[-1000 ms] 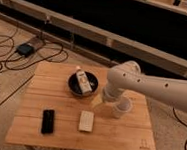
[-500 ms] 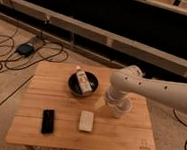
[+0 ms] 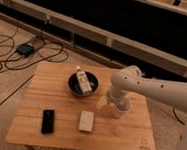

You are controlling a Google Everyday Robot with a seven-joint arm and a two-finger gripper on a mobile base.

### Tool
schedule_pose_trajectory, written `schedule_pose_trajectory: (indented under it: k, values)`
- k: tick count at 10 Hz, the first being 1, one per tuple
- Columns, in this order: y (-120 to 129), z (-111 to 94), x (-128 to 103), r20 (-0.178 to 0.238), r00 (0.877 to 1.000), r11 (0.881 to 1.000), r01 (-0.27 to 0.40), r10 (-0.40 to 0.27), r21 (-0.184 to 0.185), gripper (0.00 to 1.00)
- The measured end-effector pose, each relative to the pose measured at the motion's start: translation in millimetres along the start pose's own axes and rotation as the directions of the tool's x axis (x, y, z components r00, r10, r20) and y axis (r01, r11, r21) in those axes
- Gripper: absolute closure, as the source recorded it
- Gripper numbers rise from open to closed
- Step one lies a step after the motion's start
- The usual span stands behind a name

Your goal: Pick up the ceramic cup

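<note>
The ceramic cup (image 3: 121, 108) is a small white cup standing on the right part of the wooden table (image 3: 61, 131). My white arm reaches in from the right and bends down over it. My gripper (image 3: 115, 103) is just above the cup, and most of the cup can still be seen below it. The cup rests on the table.
A dark round bowl (image 3: 83, 83) holding a bottle (image 3: 82, 81) sits left of the cup. A flat whitish block (image 3: 86, 121) and a black rectangular object (image 3: 48, 121) lie toward the front. Cables and a power adapter (image 3: 25, 49) lie on the floor at left.
My arm has shifted a little to the right and lowered over the cup. The cup and the other objects have not moved.
</note>
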Motion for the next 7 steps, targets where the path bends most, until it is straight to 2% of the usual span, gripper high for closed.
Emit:
schedule_pose_trajectory:
  k: [1, 3, 4, 7]
  values:
    - [-2.3, 2.7, 0.0, -0.001, 1.0, 1.0, 0.004, -0.004, 0.006, 0.21]
    - [-3.2, 5.8, 1.8, -0.004, 1.0, 1.0, 0.005, -0.005, 0.009, 0.34]
    - [-2.7, 7.8, 3.9, -0.008, 1.0, 1.0, 0.007, -0.007, 0.01, 0.47]
    - [2.2, 7.3, 8.2, -0.015, 1.0, 1.0, 0.028, -0.028, 0.001, 0.75]
